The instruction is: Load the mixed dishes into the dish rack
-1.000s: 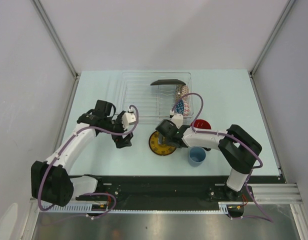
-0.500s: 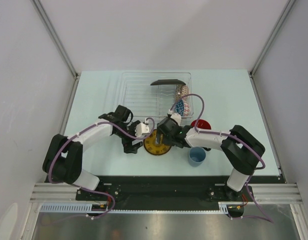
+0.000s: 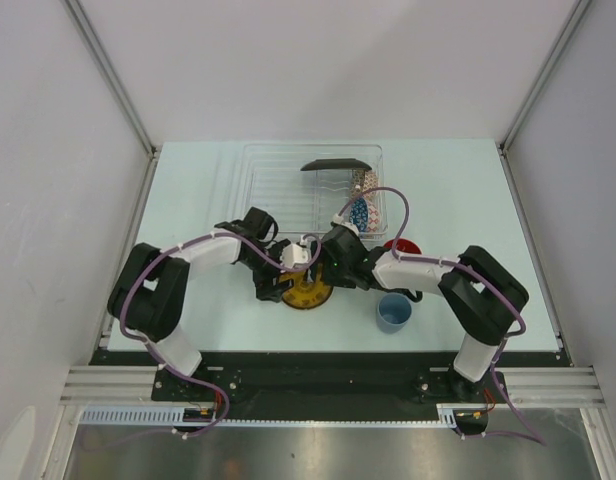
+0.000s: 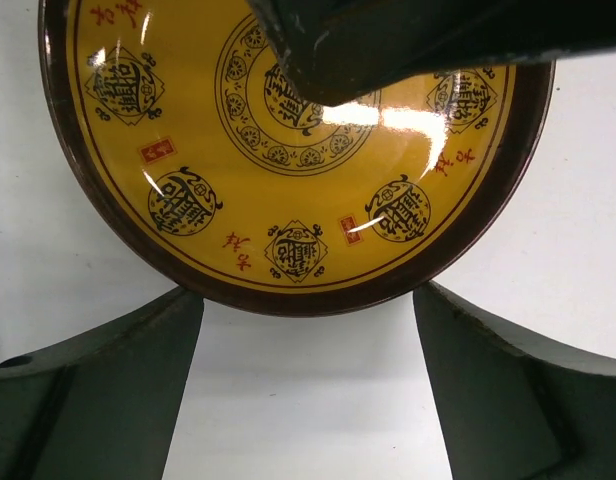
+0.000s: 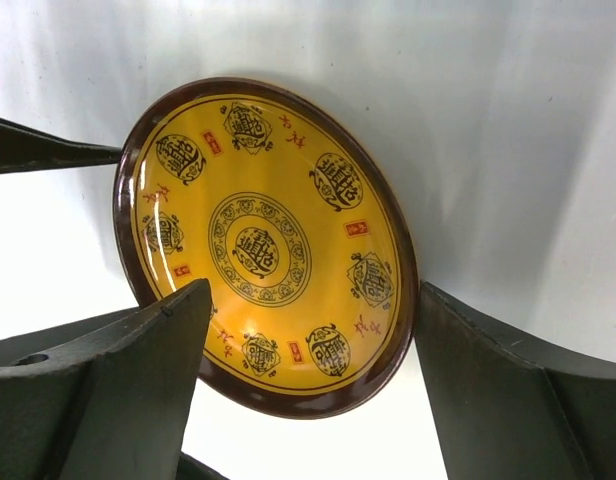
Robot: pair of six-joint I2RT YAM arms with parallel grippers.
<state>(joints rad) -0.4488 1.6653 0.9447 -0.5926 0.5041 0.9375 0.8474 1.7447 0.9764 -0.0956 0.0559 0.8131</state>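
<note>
Straddling the yellow round saucer (image 3: 308, 290) on the counter (image 3: 188, 200), my left tool (image 3: 281, 288) and right tool (image 3: 326, 272) both stand wide, fingers apart either side of its rim; the saucer lies just before the dish rack (image 3: 278, 180).

Saucer (image 3: 308, 291) btwn both hands, rack (image 3: 278, 190) behind, cup (image 3: 393, 312) right.

The yellow round saucer (image 4: 288, 150) is cut off at the top edge and partly covered by a dark blurred gripper part (image 4: 428, 40).
</note>
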